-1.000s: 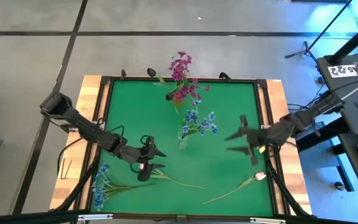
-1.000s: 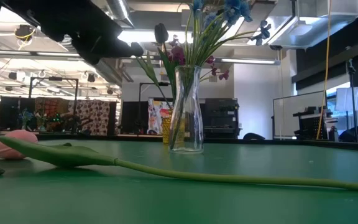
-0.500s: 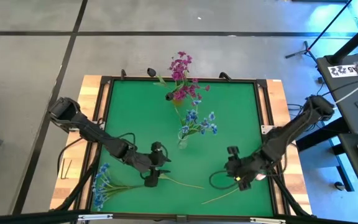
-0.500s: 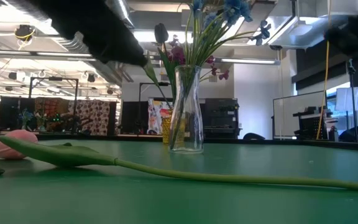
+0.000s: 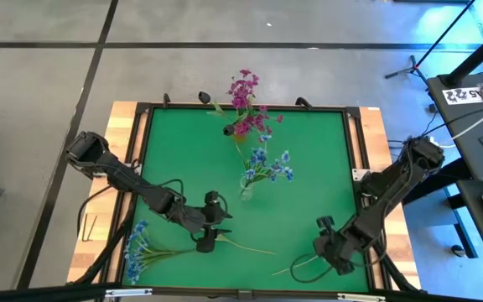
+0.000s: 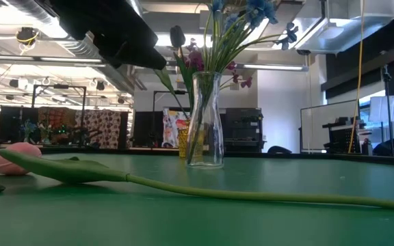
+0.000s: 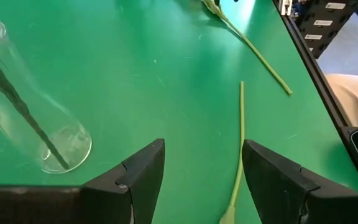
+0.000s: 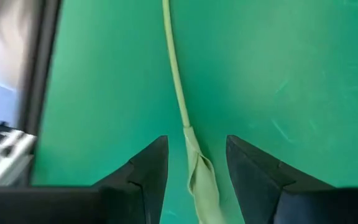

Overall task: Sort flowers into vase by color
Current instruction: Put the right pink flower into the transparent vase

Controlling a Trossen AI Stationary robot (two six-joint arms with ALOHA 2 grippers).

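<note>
A clear vase (image 5: 247,194) with blue flowers (image 5: 267,164) stands mid-table; it also shows in the left wrist view (image 7: 33,118). Behind it, magenta flowers (image 5: 243,91) rise from a second vase (image 5: 229,130). A blue spray (image 5: 137,246) lies at the near left. A pink tulip lies on the mat. My left gripper (image 7: 202,144) hovers open over its leafy end (image 5: 205,244). Another tulip (image 6: 12,158) lies near the front edge. My right gripper (image 8: 196,140) points down, open, with its fingers on either side of the tulip's stem (image 8: 176,87), above it.
A raised dark frame (image 5: 359,159) borders the green mat. A dark-budded stem (image 5: 205,97) sticks out by the far edge. Open mat lies between the clear vase and the right edge. A second stem (image 7: 253,53) lies farther off in the left wrist view.
My right gripper has swung from mid-right toward the near edge and come down, tipping from nearly level to pointing down over the tulip's stem. My left gripper has crept a little toward the right, over the other tulip's leafy end. No flower has moved.
</note>
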